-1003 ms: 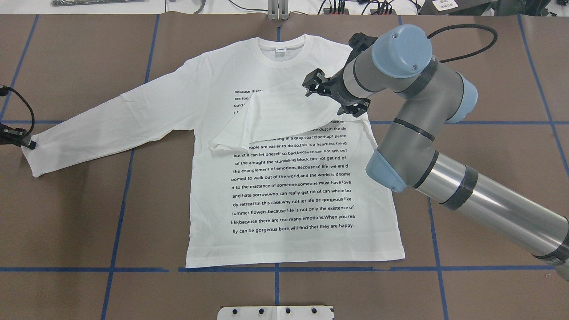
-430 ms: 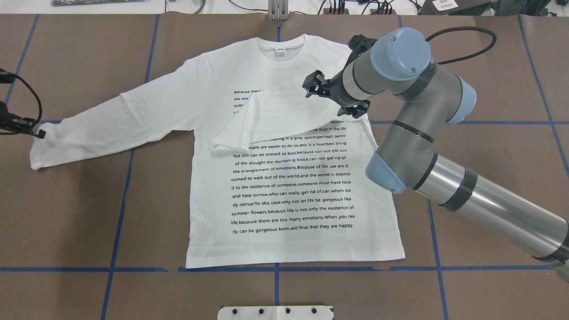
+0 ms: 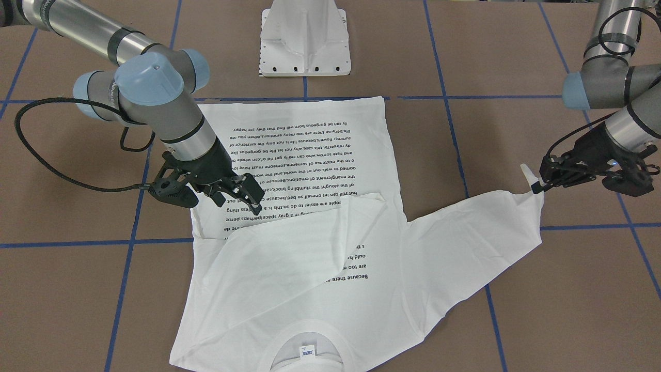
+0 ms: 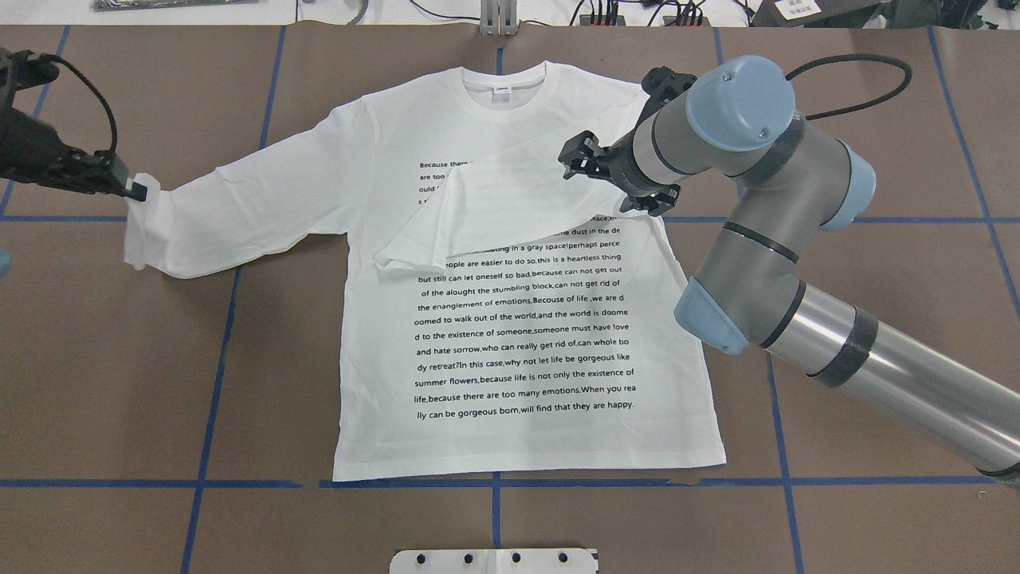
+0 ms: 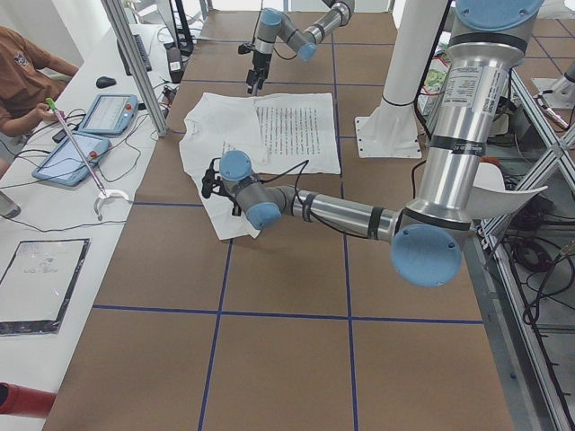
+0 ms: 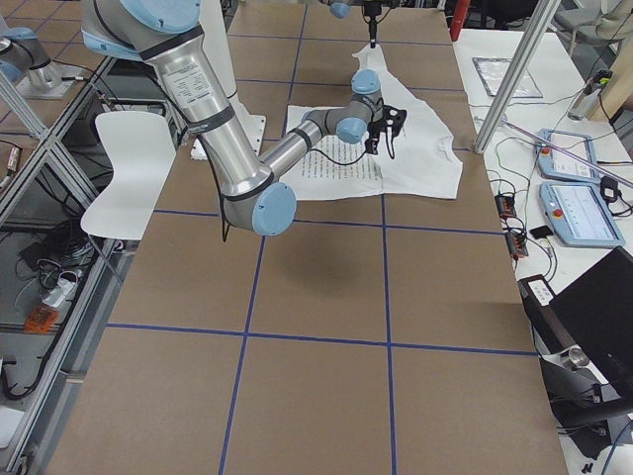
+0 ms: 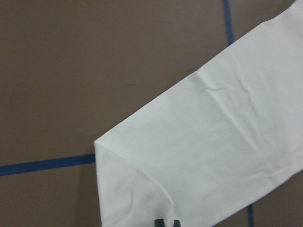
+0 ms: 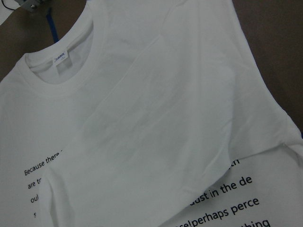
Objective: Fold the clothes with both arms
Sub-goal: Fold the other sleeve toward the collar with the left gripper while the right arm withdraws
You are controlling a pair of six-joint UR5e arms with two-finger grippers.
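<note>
White cuff of left sleeve now raised and carried inward by left claw, clenched on it; a second ago it lay flat nearer counter left edge. Right claw still open, shifted slightly right. Main body of shirt flat mid-counter, printed text up, right sleeve folded across chest, collar far.

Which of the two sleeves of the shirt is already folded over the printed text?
The robot's right-side sleeve: it lies across the text lines. The other sleeve stretches out sideways, its cuff pinched by the left gripper.
</note>
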